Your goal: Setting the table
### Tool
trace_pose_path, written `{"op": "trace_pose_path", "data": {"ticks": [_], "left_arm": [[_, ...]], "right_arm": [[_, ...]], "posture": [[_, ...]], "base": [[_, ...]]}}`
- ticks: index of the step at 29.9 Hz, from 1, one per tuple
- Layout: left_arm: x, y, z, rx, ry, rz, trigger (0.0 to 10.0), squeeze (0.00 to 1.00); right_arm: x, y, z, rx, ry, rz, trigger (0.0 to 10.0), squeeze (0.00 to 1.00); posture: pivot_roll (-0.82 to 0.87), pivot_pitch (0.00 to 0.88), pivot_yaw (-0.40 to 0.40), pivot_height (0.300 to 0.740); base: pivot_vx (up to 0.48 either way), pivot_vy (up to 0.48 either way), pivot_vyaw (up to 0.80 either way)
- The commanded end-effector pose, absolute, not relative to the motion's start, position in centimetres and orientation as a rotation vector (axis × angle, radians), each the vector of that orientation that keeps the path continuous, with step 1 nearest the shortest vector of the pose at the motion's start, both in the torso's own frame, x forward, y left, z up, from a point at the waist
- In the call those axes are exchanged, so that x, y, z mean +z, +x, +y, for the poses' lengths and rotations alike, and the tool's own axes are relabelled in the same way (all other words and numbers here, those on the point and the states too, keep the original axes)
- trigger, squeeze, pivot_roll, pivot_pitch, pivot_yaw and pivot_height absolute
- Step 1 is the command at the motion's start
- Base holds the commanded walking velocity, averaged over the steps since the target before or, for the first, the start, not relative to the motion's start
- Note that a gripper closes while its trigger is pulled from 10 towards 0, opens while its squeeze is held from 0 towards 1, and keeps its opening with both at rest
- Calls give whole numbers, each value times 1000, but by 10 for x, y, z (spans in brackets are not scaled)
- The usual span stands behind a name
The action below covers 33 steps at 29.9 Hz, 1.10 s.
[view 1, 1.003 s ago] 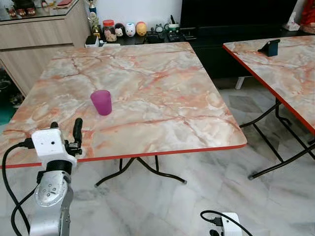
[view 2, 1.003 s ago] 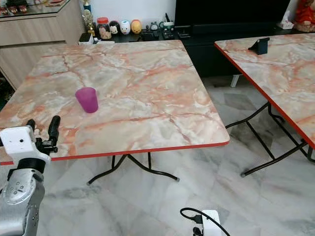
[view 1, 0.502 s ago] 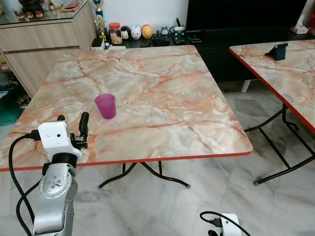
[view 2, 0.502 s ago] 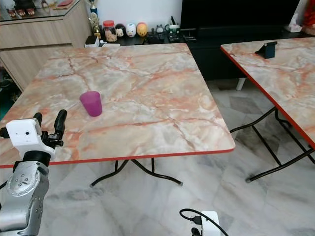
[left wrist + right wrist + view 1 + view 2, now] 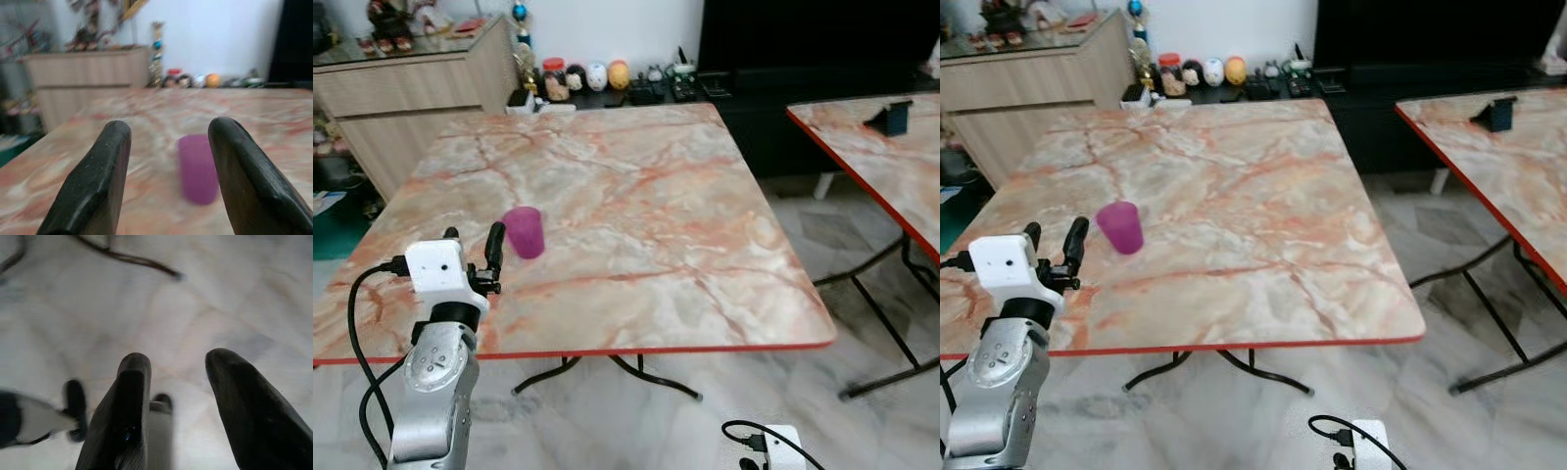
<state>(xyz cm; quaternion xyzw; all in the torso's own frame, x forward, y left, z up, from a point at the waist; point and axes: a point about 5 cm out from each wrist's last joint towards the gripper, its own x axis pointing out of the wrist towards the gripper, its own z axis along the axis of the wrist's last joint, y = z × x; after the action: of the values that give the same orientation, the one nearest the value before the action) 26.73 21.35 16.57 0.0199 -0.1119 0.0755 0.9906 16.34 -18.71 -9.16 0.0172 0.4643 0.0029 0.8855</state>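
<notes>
Inspecting the marble tabletop (image 5: 636, 196), we find 1 purple cup (image 5: 524, 232) upright left of its middle. Our left pincer (image 5: 166, 171) hovers just short of it, fingers spread and empty. Our right pincer (image 5: 178, 396) hangs over the floor (image 5: 195, 293), fingers likewise spread.

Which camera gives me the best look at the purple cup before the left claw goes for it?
The left eye view: the cup stands upright on the table, with the open left claw short of it. The right eye view shows the same. The left wrist view shows it blurred, between the fingers. The right wrist view faces the floor.
</notes>
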Motion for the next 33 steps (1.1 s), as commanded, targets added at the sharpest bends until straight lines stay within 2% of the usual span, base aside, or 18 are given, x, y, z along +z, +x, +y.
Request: {"op": "trace_pose_path", "data": {"ticks": [1, 17, 31, 33], "left_arm": [[168, 269, 211, 133, 33, -227, 10000, 0], [165, 271, 208, 120, -20, -209, 10000, 0], [167, 273, 205, 109, -11, -218, 10000, 0], [168, 274, 204, 106, -7, -223, 10000, 0]], "right_arm": [[-92, 161, -193, -7, 25, 977, 10000, 0], [-92, 161, -194, -10, 22, 977, 10000, 0], [-91, 162, -194, -16, 23, 972, 10000, 0], [-91, 162, -194, -16, 23, 972, 10000, 0]], "posture": [[-24, 0, 43, 707], [-24, 0, 42, 707], [-23, 0, 42, 707], [-23, 0, 43, 707]], "base": [[270, 0, 0], [16, 0, 0], [0, 431, 0], [0, 0, 0]]}}
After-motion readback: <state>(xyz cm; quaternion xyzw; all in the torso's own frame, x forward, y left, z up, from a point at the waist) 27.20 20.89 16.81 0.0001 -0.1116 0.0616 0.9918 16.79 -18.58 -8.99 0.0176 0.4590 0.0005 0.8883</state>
